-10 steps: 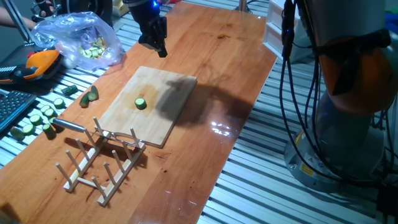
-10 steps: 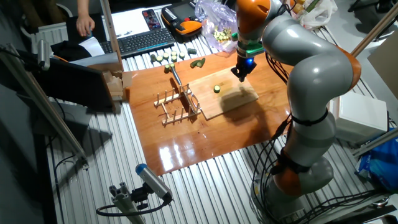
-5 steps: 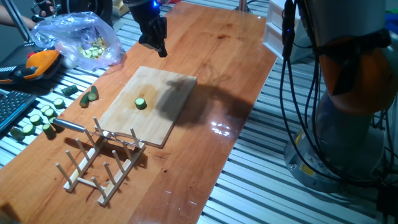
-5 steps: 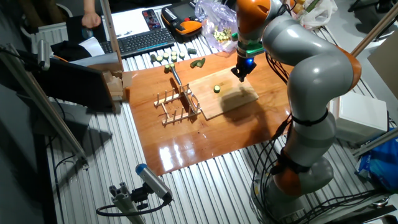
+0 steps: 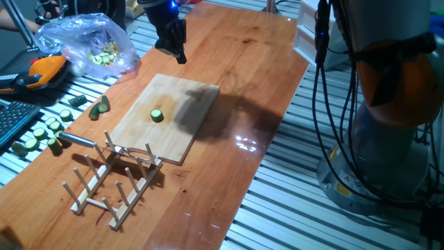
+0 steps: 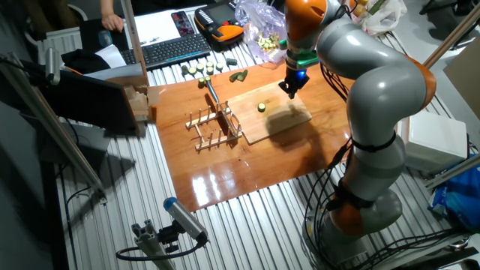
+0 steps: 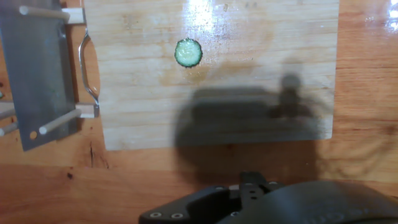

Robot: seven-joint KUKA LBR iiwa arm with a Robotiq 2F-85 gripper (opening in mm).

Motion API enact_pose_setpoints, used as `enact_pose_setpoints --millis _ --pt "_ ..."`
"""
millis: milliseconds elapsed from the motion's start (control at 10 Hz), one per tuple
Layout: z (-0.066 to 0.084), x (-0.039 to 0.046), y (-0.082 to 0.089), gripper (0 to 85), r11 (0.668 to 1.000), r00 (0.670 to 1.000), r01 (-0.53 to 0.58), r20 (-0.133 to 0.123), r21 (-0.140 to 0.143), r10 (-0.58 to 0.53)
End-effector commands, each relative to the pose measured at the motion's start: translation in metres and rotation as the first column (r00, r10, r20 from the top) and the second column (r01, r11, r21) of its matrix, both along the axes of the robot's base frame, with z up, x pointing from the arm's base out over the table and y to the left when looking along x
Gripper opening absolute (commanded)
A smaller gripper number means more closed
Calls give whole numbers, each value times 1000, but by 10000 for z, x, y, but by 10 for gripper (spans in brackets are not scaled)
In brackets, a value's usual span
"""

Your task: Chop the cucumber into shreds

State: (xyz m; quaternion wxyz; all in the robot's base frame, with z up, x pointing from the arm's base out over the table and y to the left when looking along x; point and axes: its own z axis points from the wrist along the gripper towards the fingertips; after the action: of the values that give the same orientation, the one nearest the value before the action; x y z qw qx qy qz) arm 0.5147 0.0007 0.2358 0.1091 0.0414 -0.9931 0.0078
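Observation:
The cucumber (image 5: 157,115) is one small round green slice lying flat on the wooden cutting board (image 5: 179,135). It also shows in the other fixed view (image 6: 261,107) and in the hand view (image 7: 188,53). No shreds are in view. My gripper (image 5: 180,55) hangs above the board, well clear of the slice, and also shows in the other fixed view (image 6: 292,90). Its fingers look closed together and hold nothing. In the hand view only the dark hand body shows at the bottom edge.
A cleaver (image 7: 38,78) rests on the wooden peg rack (image 5: 111,184) beside the board, its handle (image 5: 76,140) pointing left. Several thicker cucumber chunks (image 5: 41,132) and a clear plastic bag of slices (image 5: 90,45) lie at the table's left. A keyboard (image 6: 169,49) is behind.

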Motion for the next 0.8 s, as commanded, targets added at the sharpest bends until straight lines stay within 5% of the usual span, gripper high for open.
enact_pose_setpoints --millis 0,200,300,600,700 --pt "1 1 -1 0 1000 1000 22 6 -5 -22" --pt "1 0 -2 0 999 997 45 57 0 -45" --pt "1 0 -2 0 999 991 28 132 20 -31" --pt "1 0 -2 0 998 994 49 95 -28 -46" --pt "1 0 -2 0 1000 997 27 70 14 -28"
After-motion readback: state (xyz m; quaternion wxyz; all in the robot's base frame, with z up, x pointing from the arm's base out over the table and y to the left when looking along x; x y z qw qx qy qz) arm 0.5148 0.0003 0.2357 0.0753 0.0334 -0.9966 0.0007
